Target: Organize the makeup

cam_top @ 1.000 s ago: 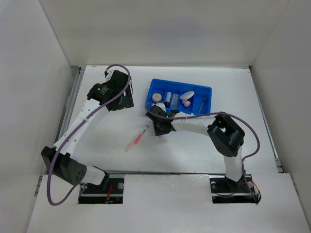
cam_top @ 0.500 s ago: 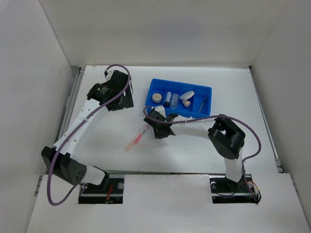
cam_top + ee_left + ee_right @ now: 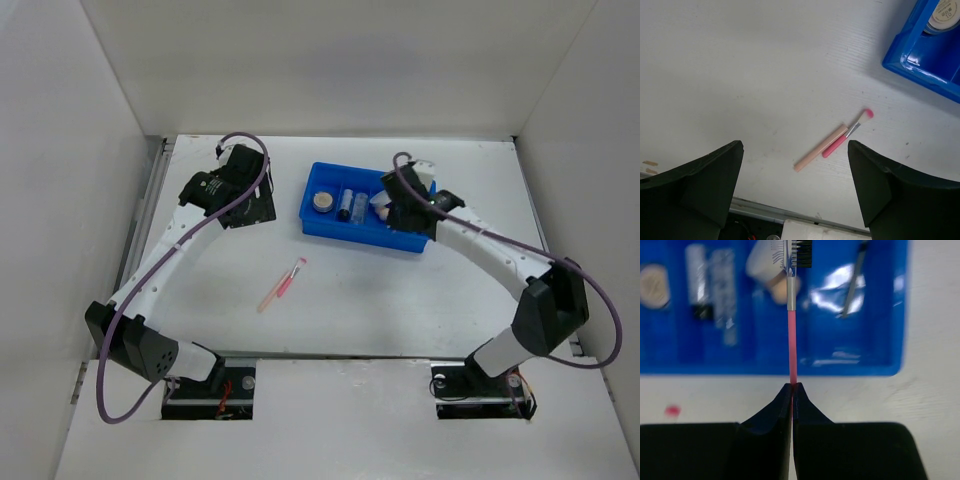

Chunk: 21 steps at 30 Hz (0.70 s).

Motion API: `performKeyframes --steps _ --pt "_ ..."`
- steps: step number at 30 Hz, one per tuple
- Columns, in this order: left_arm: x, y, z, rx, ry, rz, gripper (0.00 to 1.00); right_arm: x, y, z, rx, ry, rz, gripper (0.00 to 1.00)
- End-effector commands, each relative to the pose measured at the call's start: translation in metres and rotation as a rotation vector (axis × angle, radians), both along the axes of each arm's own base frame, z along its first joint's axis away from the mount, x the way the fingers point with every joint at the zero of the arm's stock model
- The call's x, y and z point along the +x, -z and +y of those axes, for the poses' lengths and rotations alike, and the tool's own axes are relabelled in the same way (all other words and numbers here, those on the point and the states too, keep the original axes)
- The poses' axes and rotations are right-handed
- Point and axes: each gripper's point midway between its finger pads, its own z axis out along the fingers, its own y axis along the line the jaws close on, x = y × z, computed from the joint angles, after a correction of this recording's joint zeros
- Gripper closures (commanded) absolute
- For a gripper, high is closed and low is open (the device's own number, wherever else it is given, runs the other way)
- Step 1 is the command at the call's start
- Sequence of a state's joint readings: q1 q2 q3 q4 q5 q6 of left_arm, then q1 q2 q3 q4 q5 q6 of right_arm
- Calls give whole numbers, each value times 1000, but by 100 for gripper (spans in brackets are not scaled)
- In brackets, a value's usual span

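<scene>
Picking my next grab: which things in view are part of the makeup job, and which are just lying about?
Job: pink-handled comb brush in the shut right gripper; pink brush and beige stick on the table; compact, tubes, puff, sponge, dark stick in the blue tray.
Just there: purple cables, enclosure walls.

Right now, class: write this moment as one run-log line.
right fingers: shut on comb brush, over tray | left fingers: open, empty | table: pink brush, beige stick loose
</scene>
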State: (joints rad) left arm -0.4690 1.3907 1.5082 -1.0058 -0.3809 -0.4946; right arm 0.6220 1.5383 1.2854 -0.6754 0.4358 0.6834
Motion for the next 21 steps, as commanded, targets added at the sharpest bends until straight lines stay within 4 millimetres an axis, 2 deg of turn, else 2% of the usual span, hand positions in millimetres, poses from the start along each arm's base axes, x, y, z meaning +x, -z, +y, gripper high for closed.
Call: performKeyframes --steps 1,2,4,5,6,7,9,10,12,13,14,16,18,19,20,21 --pt "4 -19 1 -21 1 -56 17 28 -6 -30 -63 34 -25 97" --pt "4 -19 1 -21 1 -56 17 39 -3 -46 -77 71 -16 97" --pt "3 -19 2 -15 8 -55 17 59 3 -53 -99 83 -13 97" --pt "3 -19 2 -15 8 -55 17 68 5 -68 -105 127 -15 97" --pt "3 -19 2 -15 8 -55 17 76 5 -73 -103 144 -20 97" --pt "1 -17 3 -10 8 -46 17 80 17 -79 -120 151 2 97" --pt "0 -21 5 -8 3 -58 17 92 17 -92 -122 181 -6 95" --pt "-1 -24 6 -12 3 -67 17 97 15 -90 -119 181 -13 93" --pt "-2 -20 6 -8 3 -58 17 104 20 -94 -131 184 -2 80" --pt "-3 -17 7 2 10 -49 17 109 11 -92 -121 186 -23 74" --pt "-3 -17 7 2 10 -49 17 109 12 -90 -113 178 -20 55" --pt "-5 -12 6 1 15 -33 17 110 3 -88 -97 173 -38 39" --pt "-13 6 8 13 22 15 17 106 -16 -89 -82 175 -70 37" --pt "-17 13 5 -9 27 29 17 100 -20 -81 -78 153 -80 37" --pt "-20 21 3 -18 36 42 19 94 -22 -78 -76 143 -83 38" --pt "-20 26 0 -39 45 33 21 87 -37 -75 -52 141 -116 42"
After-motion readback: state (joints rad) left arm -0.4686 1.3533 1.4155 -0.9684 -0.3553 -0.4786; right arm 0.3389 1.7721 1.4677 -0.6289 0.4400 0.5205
